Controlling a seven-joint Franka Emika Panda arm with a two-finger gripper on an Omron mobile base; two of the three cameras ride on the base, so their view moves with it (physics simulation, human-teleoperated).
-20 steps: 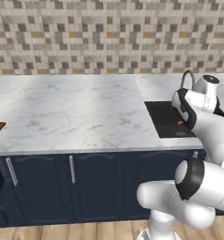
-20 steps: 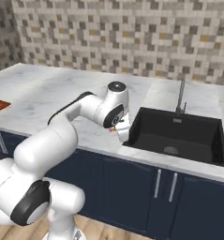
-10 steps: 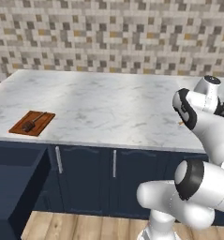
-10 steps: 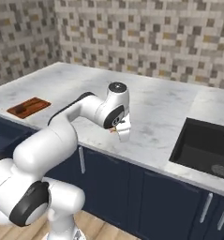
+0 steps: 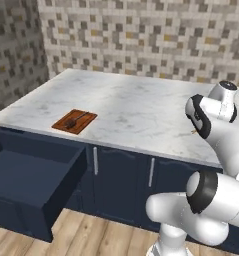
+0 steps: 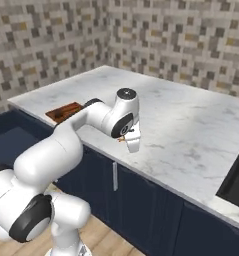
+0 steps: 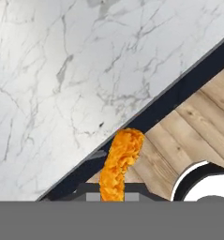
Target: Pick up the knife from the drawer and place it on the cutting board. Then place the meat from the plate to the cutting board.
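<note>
My gripper (image 6: 129, 141) hangs over the counter's front edge, shut on the meat (image 7: 120, 161), an orange-brown lump that sticks out past the fingers. A speck of the meat (image 5: 193, 132) peeks out beside the arm in the left base view. The cutting board (image 5: 74, 121) (image 6: 65, 111), reddish-brown, lies on the marble far to the gripper's left. On it rests the knife (image 5: 77, 120), a thin dark shape. Below the board the navy drawer (image 5: 33, 177) (image 6: 8, 140) stands pulled open. The plate is out of view.
The marble counter (image 5: 141, 107) runs back to a mosaic tile wall. Navy cabinet fronts (image 5: 121, 180) with silver handles sit below it. A black sink (image 6: 236, 182) lies at the right edge. Wooden floor (image 7: 197, 126) lies under the hand.
The base has turned left, so the whole scene slid right: the sink left the left base view, and the board and open drawer came in. The gripper stayed shut on the meat.
</note>
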